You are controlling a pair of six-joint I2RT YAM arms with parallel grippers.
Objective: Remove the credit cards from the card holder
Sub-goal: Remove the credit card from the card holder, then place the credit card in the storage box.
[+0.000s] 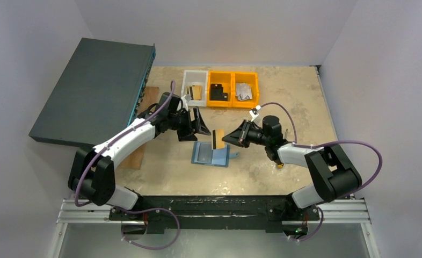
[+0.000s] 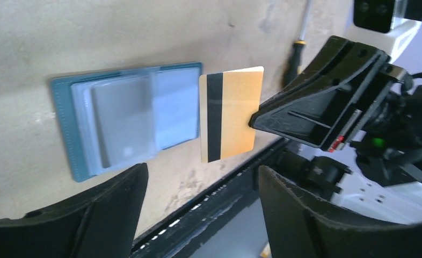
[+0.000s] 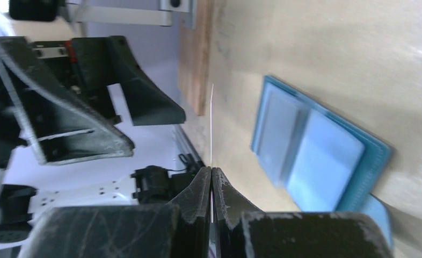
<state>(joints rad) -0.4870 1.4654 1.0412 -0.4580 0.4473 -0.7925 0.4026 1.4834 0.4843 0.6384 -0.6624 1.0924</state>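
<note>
The teal-blue card holder (image 1: 211, 153) lies open on the table, its lighter blue pockets up; it also shows in the left wrist view (image 2: 128, 118) and the right wrist view (image 3: 316, 156). My right gripper (image 1: 226, 138) is shut on a gold-tan credit card (image 1: 218, 139) with a black stripe, held nearly flat above the holder. The card shows flat in the left wrist view (image 2: 231, 114) and edge-on in the right wrist view (image 3: 212, 123). My left gripper (image 1: 197, 124) is open and empty, just left of the card. A greyish card (image 2: 120, 121) shows in the holder's pocket.
A large dark teal flat box (image 1: 96, 91) leans at the back left. A white bin (image 1: 194, 86) and orange bins (image 1: 233, 88) with small items stand at the back. A wooden board (image 1: 144, 123) lies under the left arm. A screwdriver (image 2: 296, 51) lies right of the holder.
</note>
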